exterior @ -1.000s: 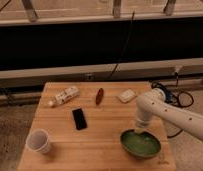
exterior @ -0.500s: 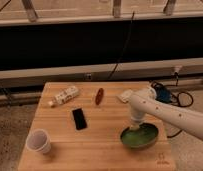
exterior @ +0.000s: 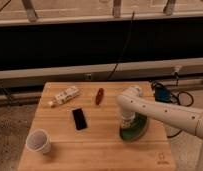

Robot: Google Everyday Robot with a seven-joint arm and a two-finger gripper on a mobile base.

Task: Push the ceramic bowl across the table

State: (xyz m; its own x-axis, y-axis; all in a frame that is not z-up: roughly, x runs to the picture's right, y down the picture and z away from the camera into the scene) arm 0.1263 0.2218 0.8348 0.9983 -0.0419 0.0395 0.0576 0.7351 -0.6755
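Note:
The green ceramic bowl (exterior: 136,131) sits on the right side of the light wooden table (exterior: 95,145), partly hidden by my arm. My gripper (exterior: 127,121) hangs down at the bowl's left rim, over its inside, touching or very close to it. The white arm (exterior: 165,114) reaches in from the right edge of the camera view.
A white paper cup (exterior: 38,141) stands at the front left. A black phone (exterior: 79,118) lies mid-table, a reddish-brown item (exterior: 99,96) and a white plastic bottle (exterior: 63,96) lie toward the back. A logo (exterior: 162,159) marks the front right corner. Cables lie on the floor at right.
My arm has swung left and lower over the bowl. The bowl has shifted slightly left with it and is more covered by the arm.

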